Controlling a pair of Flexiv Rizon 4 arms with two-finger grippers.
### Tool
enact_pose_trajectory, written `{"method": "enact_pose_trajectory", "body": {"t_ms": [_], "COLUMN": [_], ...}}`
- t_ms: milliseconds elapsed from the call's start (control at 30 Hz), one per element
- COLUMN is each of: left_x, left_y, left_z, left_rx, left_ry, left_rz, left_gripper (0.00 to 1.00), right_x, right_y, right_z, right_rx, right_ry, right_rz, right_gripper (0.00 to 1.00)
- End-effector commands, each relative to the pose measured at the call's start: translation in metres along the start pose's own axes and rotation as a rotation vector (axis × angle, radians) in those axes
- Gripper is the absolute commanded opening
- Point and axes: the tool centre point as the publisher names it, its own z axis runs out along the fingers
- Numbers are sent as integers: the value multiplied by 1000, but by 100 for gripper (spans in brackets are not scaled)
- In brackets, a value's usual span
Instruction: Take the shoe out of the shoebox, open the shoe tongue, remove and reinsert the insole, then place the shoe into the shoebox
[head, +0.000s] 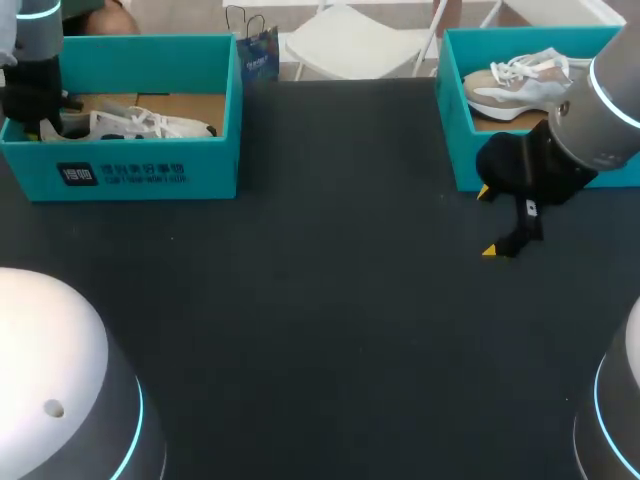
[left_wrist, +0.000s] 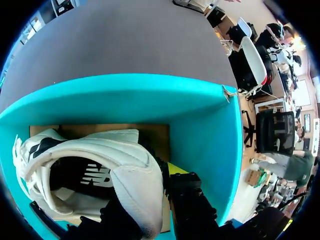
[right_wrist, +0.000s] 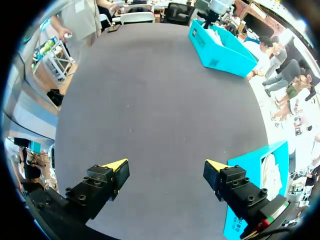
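Pinching the shoe (left_wrist: 100, 165) inside the shoebox (left_wrist: 150, 100) is the left gripper (left_wrist: 150, 192), while the right gripper (right_wrist: 165, 167) hangs spread far from it.

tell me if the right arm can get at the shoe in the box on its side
Probably yes. The right gripper hangs open over the table beside the right shoebox, which is lidless, with the shoe lying uncovered inside; it would only have to clear the box wall.

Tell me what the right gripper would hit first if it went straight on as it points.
Most likely the bare dark table top: the right gripper is open, with nothing between or just ahead of its fingers. The far teal shoebox sits well beyond and aside; depth is unclear.
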Motion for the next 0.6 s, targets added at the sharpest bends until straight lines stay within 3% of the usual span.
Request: {"method": "enact_pose_trajectory", "body": {"t_ms": [33,133,167,267,300,333,600], "left_x": [-3,-2,-2,-1,0,1,3], "left_y": [-1,-1,-1,-1,-2,-2,-7], "left_z": [6,8,8,6,4,2,-20], "left_rx": [8,37,38,36,33,32,12], "left_ry": [1,-13,-13,-15,-19,-23,-62], "left_rz": [-8,-24,-25,-24,-26,-26,-33], "left_gripper": [0,0,7,56,93,100,100], "right_x": [0,0,0,0,0,0,0], "right_y": [1,1,1,1,1,1,1], "right_z": [1,1,1,1,1,1,1], "right_rx": [2,2,2,2,2,2,2], "right_ry": [0,0,0,0,0,0,0], "right_rz": [0,0,0,0,0,0,0], "right_gripper": [100,100,100,100,100,100,100]}}
